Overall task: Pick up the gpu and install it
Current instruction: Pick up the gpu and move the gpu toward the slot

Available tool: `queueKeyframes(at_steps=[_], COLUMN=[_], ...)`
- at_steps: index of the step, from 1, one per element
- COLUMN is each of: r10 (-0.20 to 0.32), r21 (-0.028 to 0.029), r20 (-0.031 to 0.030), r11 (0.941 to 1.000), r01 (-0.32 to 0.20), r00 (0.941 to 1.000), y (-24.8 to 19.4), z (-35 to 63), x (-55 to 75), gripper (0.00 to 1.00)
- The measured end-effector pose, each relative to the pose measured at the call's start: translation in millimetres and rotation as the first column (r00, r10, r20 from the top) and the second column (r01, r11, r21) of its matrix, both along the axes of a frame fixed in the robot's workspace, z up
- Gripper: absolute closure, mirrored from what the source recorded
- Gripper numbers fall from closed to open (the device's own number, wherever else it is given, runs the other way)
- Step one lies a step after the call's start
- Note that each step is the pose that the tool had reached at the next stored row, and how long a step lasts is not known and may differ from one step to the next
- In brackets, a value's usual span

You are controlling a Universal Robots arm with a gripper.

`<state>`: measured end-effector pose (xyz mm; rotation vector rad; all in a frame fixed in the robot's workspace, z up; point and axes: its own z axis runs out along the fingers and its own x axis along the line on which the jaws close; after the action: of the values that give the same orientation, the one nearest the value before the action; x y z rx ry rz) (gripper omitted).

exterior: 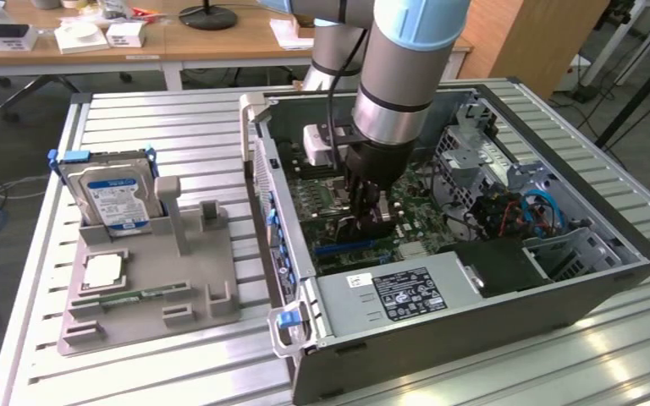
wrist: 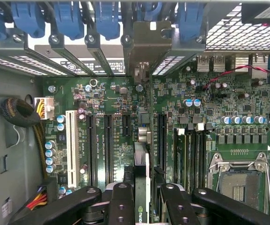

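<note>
Wrist view: gripper (wrist: pixel 143 190) clamped on gpu (wrist: pixel 142 164); card edge-on, upright over black slots of motherboard (wrist: pixel 111 93), metal bracket (wrist: pixel 146 44) at rear slot openings. Nvidia logo on card edge. 1 white slot (wrist: pixel 70 140), 1 processor socket (wrist: pixel 235 178). Exterior view: arm (exterior: pixel 399 76) reaching down into open computer case (exterior: pixel 596 279) on counter (exterior: pixel 167 127). At exterior view's left, grey holder (exterior: pixel 190 288) with 1 hard drive (exterior: pixel 105 190), blue label unreadable, and 1 memory stick (exterior: pixel 133 296)
</note>
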<state>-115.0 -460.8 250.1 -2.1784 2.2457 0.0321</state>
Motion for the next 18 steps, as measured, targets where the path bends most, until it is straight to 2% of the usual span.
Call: queueKeyframes(at_steps=[18], r10=[0.0], r21=[-0.0001], r20=[0.0], r11=[1.0], r01=[0.0], r00=[1.0], y=[0.0], z=[-0.5], x=[-0.6], gripper=[0.74])
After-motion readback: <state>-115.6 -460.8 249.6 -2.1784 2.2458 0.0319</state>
